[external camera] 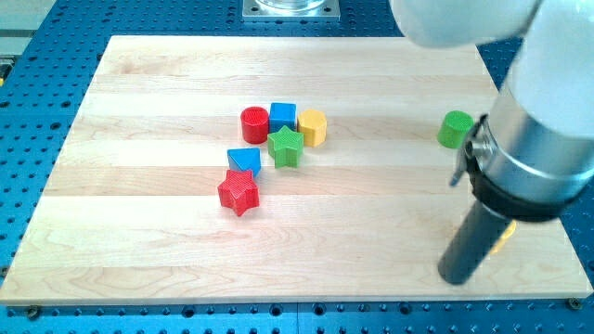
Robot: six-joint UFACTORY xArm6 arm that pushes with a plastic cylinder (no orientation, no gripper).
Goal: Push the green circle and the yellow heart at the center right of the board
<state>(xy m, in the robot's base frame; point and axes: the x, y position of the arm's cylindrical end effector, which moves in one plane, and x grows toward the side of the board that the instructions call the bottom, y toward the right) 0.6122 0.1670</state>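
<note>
Here my tool (457,276) sits below the green circle (455,129), just in front of the yellow heart (504,239).

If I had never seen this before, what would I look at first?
Probably my big white and silver arm filling the view's right, with its dark rod reaching down to my tip near the board's bottom right. A sliver of yellow block peeks out behind the rod, and the green circle sits above. Six colourful blocks huddle mid-board, like the red star.
</note>
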